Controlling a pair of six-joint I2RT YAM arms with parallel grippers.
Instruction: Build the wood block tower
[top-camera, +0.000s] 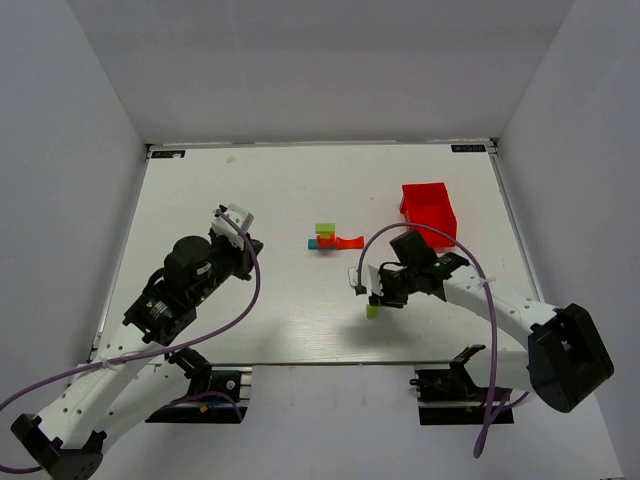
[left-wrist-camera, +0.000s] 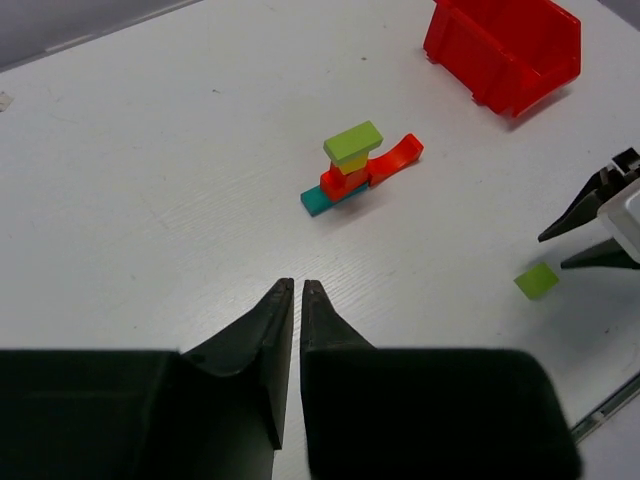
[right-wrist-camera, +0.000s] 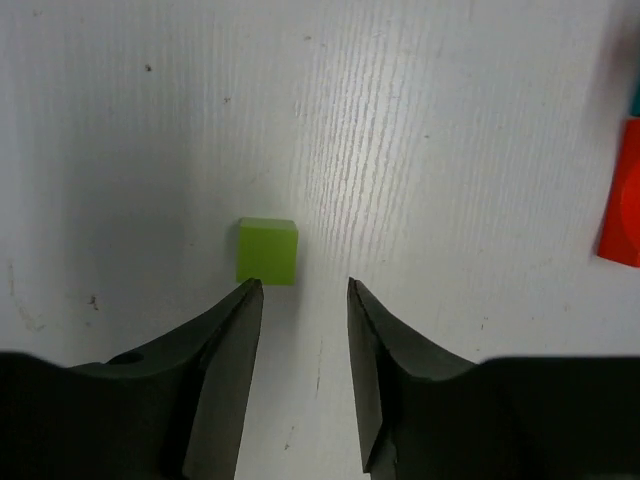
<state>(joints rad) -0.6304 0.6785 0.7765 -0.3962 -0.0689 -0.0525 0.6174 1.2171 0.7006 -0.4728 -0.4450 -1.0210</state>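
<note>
The wood block tower (top-camera: 325, 238) stands mid-table: a teal bar at the bottom, red-orange pieces, a yellow piece and a lime-green block on top (left-wrist-camera: 353, 144). A red arch piece (left-wrist-camera: 395, 160) lies against its right side. A loose lime-green cube (top-camera: 372, 311) lies on the table; it also shows in the right wrist view (right-wrist-camera: 267, 251) and the left wrist view (left-wrist-camera: 537, 280). My right gripper (right-wrist-camera: 304, 285) is open and empty, just above and beside the cube, its left fingertip at the cube's near edge. My left gripper (left-wrist-camera: 297, 287) is shut and empty, well short of the tower.
A red plastic bin (top-camera: 428, 211) stands at the back right of the tower, also in the left wrist view (left-wrist-camera: 505, 45). The white table (top-camera: 250, 200) ends in walls at the back and sides. A purple cable loops over each arm.
</note>
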